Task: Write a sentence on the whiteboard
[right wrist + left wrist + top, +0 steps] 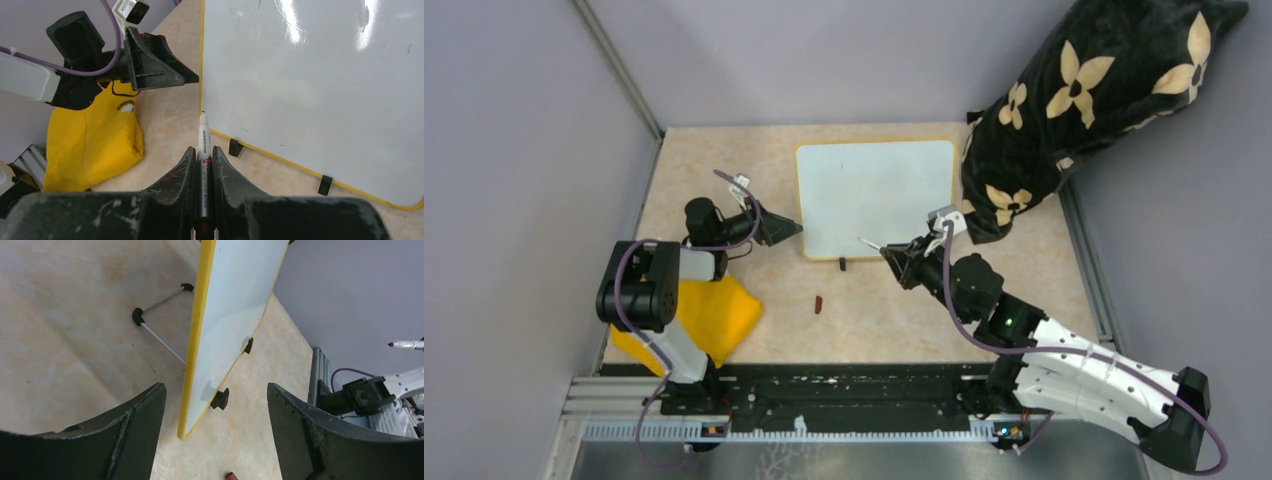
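Observation:
The whiteboard (874, 195) stands upright on the table, glossy white with a thin yellow frame and small black feet. No sentence shows on its face (310, 90); it is blank apart from glare. My left gripper (796, 228) is open at the board's lower left corner. In the left wrist view the yellow edge (197, 340) lies in line with the gap of the left gripper (216, 390), a little ahead of the fingertips and touching neither. My right gripper (203, 150) is shut on a grey-white marker (203, 137). Its tip points at the board's lower left edge, just short of it.
A yellow cloth (699, 315) lies by the left arm. A black pillow with cream flowers (1074, 100) leans against the walls to the board's right. A small reddish-brown cap (819, 303) lies in front of the board. A wire stand (160, 335) props the board from behind. Grey walls enclose the table.

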`<act>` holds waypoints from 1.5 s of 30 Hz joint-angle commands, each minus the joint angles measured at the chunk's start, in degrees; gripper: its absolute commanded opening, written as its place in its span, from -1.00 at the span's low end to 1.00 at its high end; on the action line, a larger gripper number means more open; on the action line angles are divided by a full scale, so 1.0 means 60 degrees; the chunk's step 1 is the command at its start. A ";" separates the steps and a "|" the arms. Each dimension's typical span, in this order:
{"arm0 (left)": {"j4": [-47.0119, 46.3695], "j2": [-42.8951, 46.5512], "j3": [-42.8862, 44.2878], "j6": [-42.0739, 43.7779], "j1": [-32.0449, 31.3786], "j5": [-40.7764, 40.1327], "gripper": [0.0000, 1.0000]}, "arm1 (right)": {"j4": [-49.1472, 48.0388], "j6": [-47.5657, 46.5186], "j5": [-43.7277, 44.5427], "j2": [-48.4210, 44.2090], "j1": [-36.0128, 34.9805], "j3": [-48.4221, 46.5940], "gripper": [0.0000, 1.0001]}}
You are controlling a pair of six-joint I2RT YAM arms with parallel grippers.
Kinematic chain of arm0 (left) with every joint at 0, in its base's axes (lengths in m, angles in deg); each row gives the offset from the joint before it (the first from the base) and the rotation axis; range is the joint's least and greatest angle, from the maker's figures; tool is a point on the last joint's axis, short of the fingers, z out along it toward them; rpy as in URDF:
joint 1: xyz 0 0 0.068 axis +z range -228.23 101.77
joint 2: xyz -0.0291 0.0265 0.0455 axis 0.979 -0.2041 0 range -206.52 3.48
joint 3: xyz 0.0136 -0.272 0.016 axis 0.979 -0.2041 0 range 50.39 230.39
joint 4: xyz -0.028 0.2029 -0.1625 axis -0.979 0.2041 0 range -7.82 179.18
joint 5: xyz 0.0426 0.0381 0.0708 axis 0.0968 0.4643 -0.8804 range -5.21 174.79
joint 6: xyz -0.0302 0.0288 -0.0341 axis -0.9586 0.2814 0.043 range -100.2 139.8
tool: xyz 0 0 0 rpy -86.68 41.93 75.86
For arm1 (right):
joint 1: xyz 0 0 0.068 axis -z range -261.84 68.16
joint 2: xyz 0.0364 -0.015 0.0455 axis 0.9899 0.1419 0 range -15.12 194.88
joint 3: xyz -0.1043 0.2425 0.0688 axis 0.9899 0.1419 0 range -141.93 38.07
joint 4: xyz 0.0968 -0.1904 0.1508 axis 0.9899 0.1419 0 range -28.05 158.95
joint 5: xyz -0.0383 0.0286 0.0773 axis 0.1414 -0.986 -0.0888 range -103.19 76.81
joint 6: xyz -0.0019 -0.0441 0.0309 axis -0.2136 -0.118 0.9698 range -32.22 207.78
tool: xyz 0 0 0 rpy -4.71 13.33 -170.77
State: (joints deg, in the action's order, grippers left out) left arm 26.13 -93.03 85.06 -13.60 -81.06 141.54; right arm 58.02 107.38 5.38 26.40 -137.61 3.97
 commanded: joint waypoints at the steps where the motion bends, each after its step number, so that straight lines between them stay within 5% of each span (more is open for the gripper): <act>1: -0.2222 -0.0939 -0.0053 -0.0742 0.0036 0.0986 0.55 | -0.0566 0.0152 -0.0201 0.0175 -0.0126 -0.0077 -1.00; 9: -0.3135 -0.1632 0.0114 -0.1080 -0.0042 0.1078 0.43 | -0.0605 0.0268 -0.0134 0.0300 -0.0124 -0.0102 -1.00; 23: -0.0621 -0.1544 0.0377 0.0860 -0.0587 0.0709 0.25 | -0.0853 0.0363 -0.0417 0.0784 -0.0117 -0.0251 -1.00; 45: -0.0869 -0.2090 0.0300 0.0763 -0.0729 0.0635 -0.12 | -0.1186 0.0627 -0.0628 0.1148 -0.0139 -0.0219 -1.00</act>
State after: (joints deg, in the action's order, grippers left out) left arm 21.98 -104.44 86.29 -10.37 -84.95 144.95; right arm 54.20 110.46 2.27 33.37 -137.61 3.97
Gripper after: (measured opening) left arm 0.458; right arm 0.113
